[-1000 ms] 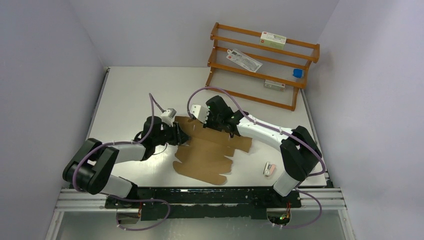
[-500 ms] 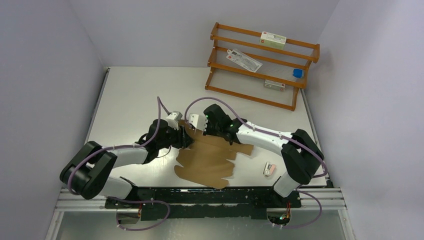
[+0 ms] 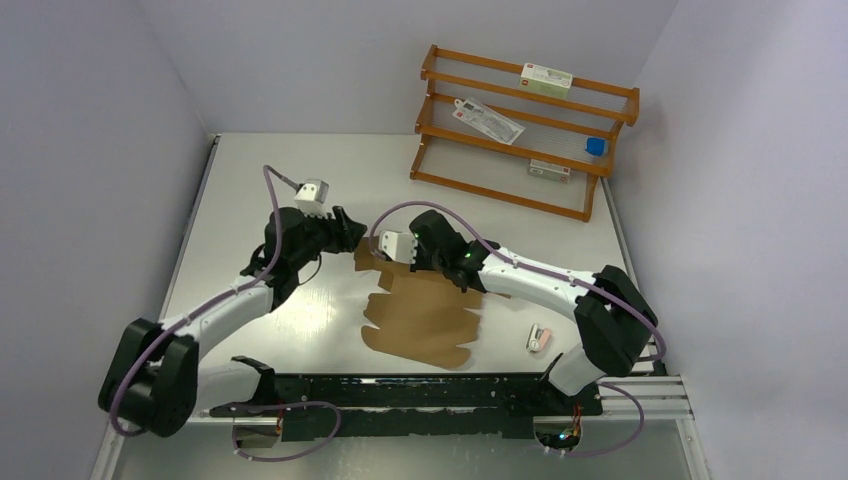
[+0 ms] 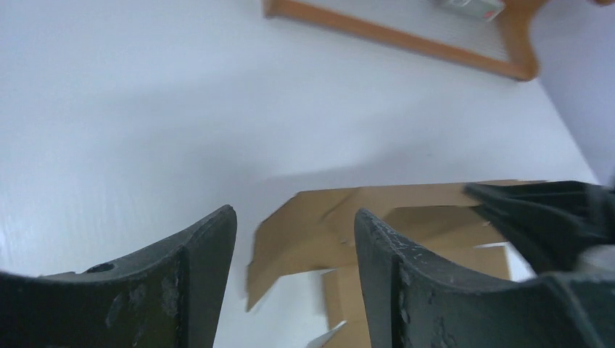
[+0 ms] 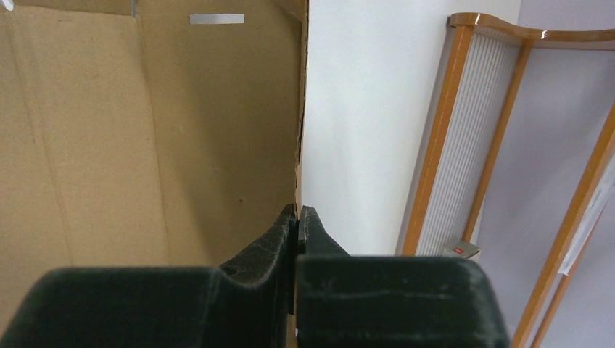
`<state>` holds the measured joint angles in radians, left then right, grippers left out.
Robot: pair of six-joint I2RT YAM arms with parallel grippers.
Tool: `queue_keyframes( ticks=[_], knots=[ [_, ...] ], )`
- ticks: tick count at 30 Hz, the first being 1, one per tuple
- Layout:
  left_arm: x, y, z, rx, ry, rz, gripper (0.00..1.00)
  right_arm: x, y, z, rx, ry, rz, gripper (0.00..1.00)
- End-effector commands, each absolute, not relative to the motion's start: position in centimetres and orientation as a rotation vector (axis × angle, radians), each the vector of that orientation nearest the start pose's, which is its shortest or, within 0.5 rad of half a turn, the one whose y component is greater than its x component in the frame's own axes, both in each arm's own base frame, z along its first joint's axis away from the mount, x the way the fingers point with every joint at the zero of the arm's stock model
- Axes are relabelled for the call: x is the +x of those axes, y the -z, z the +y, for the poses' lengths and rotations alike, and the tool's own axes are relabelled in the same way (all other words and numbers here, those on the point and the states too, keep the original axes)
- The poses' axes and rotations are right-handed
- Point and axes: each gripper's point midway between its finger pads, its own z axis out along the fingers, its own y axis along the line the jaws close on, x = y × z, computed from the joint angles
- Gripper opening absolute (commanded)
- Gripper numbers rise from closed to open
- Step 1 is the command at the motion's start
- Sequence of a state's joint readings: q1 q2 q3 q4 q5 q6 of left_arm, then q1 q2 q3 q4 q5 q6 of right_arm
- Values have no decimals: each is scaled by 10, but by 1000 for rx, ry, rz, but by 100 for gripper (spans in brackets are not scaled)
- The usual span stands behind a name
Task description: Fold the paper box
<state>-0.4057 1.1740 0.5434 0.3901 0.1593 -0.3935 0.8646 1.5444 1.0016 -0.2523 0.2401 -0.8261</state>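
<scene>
Brown paper box (image 3: pixel 425 320) nipped in right claw (image 5: pixel 298 214), near parted left claw (image 4: pixel 294 214)

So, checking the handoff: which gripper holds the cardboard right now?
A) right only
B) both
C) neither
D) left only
A: the right gripper is pinched shut on the edge of the cardboard, while the left gripper stands open, holding nothing.
</scene>
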Motion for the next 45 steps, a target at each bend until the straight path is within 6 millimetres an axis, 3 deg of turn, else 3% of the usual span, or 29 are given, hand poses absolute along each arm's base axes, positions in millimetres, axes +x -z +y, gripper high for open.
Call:
queue_keyframes(
  ticks=[1,10,22,26,33,45],
  knots=[
    [342,-133,-183,121,711,1958,65,316,-130,258,-1676,313,1591,0],
    [344,-106,-200,300,775,2012,58,314,-124,258,-1700,309,1578,0],
    [350,-78,-203,348,755,2082,27,316,-123,260,-1706,317,1565,0],
    [343,-91,-209,363,809,2049,15,318,-124,259,-1695,338,1568,0],
    [320,-118,-224,357,868,1993,11,324,-125,269,-1658,344,1545,0],
    [293,-118,-243,393,835,1939,10,330,-130,280,-1629,402,1441,0]
  ],
)
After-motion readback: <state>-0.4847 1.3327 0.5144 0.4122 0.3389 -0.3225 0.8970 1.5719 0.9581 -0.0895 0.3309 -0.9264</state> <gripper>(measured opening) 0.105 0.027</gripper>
